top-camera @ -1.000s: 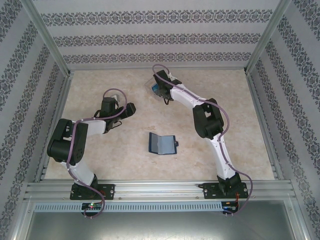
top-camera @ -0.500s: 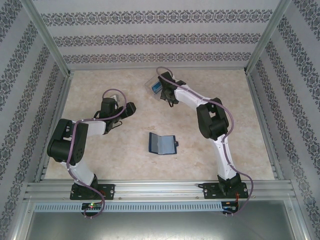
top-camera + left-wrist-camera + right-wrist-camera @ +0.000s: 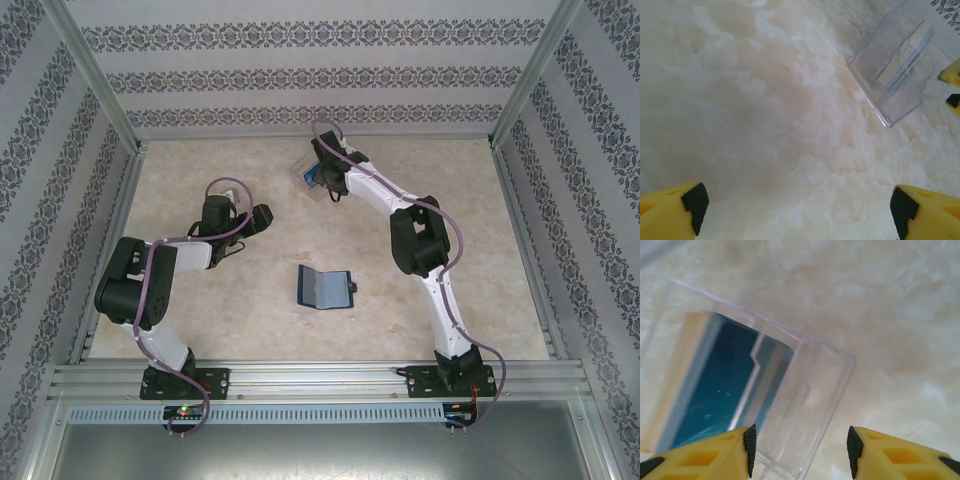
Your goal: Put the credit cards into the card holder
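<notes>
**Marbled table [image 3: 450,220]: right gripper [image 3: 798,450] over the case [image 3: 805,390]**

Patterned walls [image 3: 300,80] enclose the table. The card holder [image 3: 325,288] lies open mid-table, well apart from both grippers. The cards [image 3: 720,385], a blue one foremost, stand in the clear case at the far side; their markings are too blurred to read. The right gripper hangs at the case's corner, jaws apart, clamping nothing. The left gripper [image 3: 797,205] gapes wide over bare table. Since a second ago the right gripper has shifted slightly at the case; the card holder and left gripper have stayed put.
</notes>
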Robot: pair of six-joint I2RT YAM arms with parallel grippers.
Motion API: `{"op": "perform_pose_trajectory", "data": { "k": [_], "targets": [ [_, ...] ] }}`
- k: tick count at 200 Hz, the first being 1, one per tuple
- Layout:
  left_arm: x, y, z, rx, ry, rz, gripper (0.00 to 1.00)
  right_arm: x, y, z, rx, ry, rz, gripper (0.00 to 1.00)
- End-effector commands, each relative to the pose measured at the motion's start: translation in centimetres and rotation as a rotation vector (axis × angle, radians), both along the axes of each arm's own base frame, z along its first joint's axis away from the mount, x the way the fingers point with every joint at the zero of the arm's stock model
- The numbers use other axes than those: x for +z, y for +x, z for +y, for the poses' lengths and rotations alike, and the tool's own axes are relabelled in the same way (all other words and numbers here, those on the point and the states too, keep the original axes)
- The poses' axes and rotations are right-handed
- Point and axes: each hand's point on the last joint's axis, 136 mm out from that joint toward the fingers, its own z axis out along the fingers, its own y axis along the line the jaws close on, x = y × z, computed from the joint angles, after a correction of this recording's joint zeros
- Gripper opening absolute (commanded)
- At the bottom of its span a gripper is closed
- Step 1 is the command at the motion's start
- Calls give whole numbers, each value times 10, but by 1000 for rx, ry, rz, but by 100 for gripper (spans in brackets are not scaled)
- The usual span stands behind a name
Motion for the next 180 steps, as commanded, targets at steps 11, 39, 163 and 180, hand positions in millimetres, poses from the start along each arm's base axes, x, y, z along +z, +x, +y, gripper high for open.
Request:
{"op": "perform_pose_trajectory", "data": {
  "k": [11,39,163,180],
  "targets": [
    [4,6,4,6,2,-25,96,-30,-8,9,13,-15,81,53],
    [5,7,3,-1,5,-23,96,-35,-6,10,12,-19,95,53],
    [5,5,2,-9,8,-21,96,-36,-51,0,332,-160,198,30],
    [4,4,4,-6,20,-11,96,-33,-60,-5,392,-201,212,28]
  ]
}}
